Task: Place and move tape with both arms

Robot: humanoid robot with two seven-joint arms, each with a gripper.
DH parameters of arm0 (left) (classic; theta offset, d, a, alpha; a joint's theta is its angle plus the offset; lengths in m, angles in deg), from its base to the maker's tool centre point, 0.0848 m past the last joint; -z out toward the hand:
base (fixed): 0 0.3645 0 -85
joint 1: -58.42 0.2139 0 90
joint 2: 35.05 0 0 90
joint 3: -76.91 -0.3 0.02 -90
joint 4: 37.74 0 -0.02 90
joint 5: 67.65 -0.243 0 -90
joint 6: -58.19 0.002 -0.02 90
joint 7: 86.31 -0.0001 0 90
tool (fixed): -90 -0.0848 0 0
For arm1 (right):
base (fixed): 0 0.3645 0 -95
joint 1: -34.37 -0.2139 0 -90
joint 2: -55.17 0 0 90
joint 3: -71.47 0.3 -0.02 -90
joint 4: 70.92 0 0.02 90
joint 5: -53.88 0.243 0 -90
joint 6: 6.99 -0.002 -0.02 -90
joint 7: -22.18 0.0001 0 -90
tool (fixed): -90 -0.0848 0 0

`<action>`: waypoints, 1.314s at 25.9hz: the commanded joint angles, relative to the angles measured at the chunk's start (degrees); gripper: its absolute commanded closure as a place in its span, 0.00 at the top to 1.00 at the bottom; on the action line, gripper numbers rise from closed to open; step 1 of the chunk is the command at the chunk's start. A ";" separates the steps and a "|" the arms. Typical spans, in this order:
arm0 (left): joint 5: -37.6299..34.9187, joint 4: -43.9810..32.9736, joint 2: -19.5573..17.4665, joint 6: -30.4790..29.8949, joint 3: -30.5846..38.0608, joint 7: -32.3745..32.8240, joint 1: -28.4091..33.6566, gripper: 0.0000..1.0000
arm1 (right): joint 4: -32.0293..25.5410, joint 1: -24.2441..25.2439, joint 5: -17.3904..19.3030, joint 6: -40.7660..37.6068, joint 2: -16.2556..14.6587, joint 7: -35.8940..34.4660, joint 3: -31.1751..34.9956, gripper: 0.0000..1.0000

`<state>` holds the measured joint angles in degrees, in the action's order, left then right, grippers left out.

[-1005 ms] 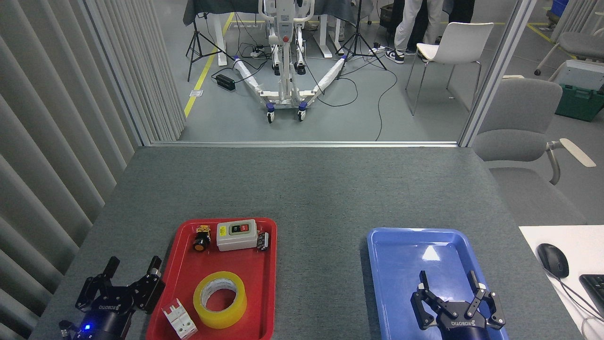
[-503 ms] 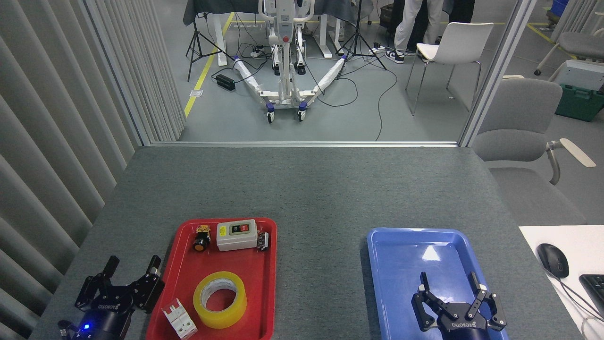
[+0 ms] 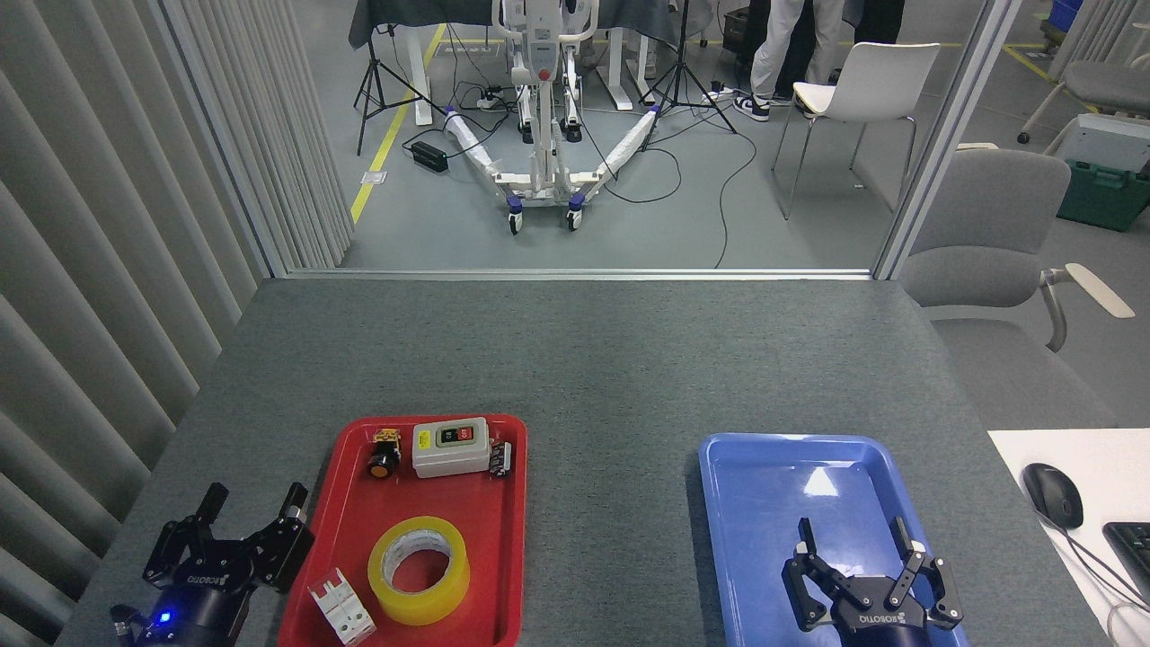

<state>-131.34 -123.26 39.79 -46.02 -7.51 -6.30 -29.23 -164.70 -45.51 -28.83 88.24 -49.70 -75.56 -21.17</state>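
Head view: tape (image 3: 419,570) beside left end effector (image 3: 254,504).

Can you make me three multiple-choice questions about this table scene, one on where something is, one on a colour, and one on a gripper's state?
1. Where does the tape lie?
A. In the red tray
B. In the blue tray
C. On the bare grey table

2. What colour is the tray under the right gripper?
A. Green
B. Blue
C. Red

3. How do the left gripper's fingers stand?
A. Clamped on the tape
B. Shut and empty
C. Spread open, holding nothing

Answers:
1. A: the yellow roll lies flat in the near half of the red tray, beside a small white breaker.
2. B: the right gripper hangs over the near part of the blue tray, which holds nothing else.
3. C: the left gripper sits left of the red tray with its fingers apart and nothing between them.
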 commanded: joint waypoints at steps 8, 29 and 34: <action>4.19 -1.76 -6.55 0.59 -7.16 27.48 -8.85 1.00 | 0.00 0.08 0.01 -0.23 0.02 -0.09 0.00 1.00; 11.04 13.35 -14.37 4.10 -42.23 65.98 -37.77 1.00 | 0.27 2.72 0.27 -0.14 -0.16 -2.81 -0.09 1.00; 11.22 14.76 -12.53 4.72 -43.11 73.10 -40.85 1.00 | 0.70 1.93 0.27 0.48 -0.33 -2.90 0.00 1.00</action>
<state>-120.23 -109.31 26.19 -41.86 -49.72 62.52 -67.94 -164.22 -43.23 -28.56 88.41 -49.94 -78.25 -21.23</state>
